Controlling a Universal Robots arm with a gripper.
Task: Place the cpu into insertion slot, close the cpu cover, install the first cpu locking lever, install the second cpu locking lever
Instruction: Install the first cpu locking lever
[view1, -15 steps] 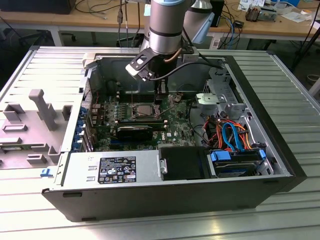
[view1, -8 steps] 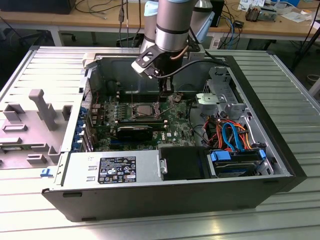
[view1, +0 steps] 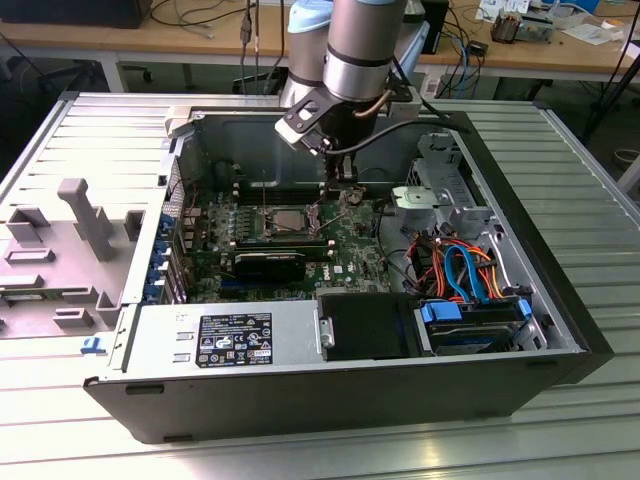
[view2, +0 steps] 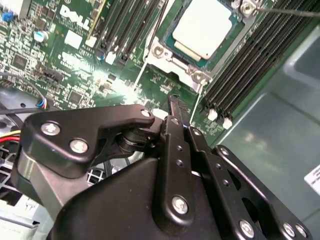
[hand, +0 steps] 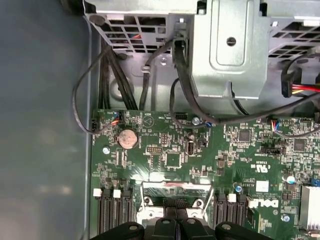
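The cpu (view2: 204, 24) shows its silver-grey top, lying flat in the insertion slot (view1: 286, 222) on the green board. The cpu cover (view2: 161, 51), a silvery frame, stands open at the socket's edge. A thin wire locking lever (view2: 287, 11) runs out from the socket's far corner. My gripper (view2: 174, 102) hovers just off the socket's near edge with its black fingers pressed together and nothing between them. In the exterior view the gripper (view1: 343, 197) hangs at the socket's right side. In the first wrist view the fingertips (hand: 177, 203) sit over the socket's rim.
Black memory slots (view2: 252, 55) flank the socket on both sides. A long black graphics card (view1: 270, 264) lies in front of it. The drive cage (hand: 227, 50) and loose cables (view1: 460, 265) crowd the exterior view's right. The case walls (view1: 120, 230) enclose everything.
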